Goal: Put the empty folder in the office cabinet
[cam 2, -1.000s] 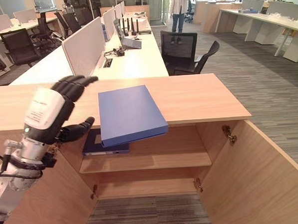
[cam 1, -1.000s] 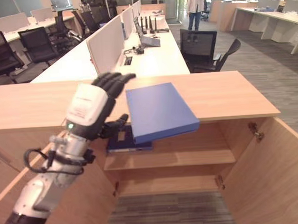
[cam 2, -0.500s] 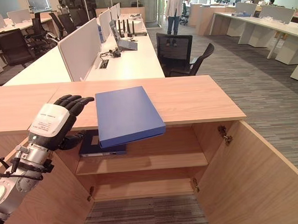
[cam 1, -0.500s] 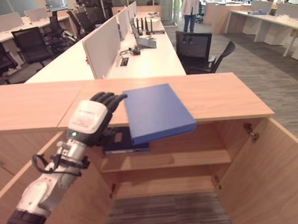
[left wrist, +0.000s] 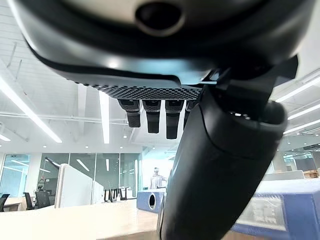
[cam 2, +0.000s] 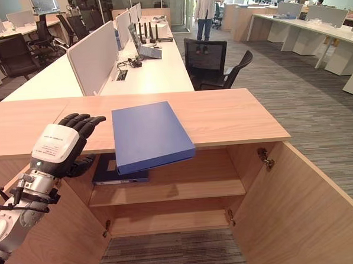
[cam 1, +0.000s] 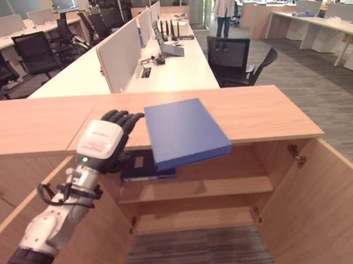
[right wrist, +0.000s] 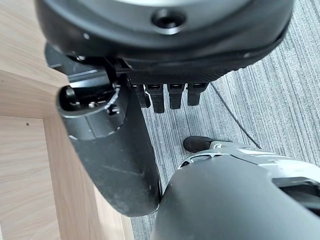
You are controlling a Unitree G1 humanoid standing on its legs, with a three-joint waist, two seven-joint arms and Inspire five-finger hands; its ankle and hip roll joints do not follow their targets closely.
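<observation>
Cabinet (cam 1: 299,208) doors open, shelf (cam 1: 197,189) holding a dark binder (cam 1: 144,167). Blue folder (cam 1: 185,131) lies on the cabinet top, near edge overhanging toward 6 o'clock, not yet stored. Left robot hand (cam 1: 109,142), at the folder's 9 o'clock, has dropped closer since a second ago, fingers relaxed apart, no grip. Right robot hand (right wrist: 125,150) idle, fingers straight.

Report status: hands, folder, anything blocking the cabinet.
Left robot hand open beside blue folder, not gripping. Right robot hand idle, open. Folder overhangs cabinet top. Doors open; another folder lies on upper shelf.
</observation>
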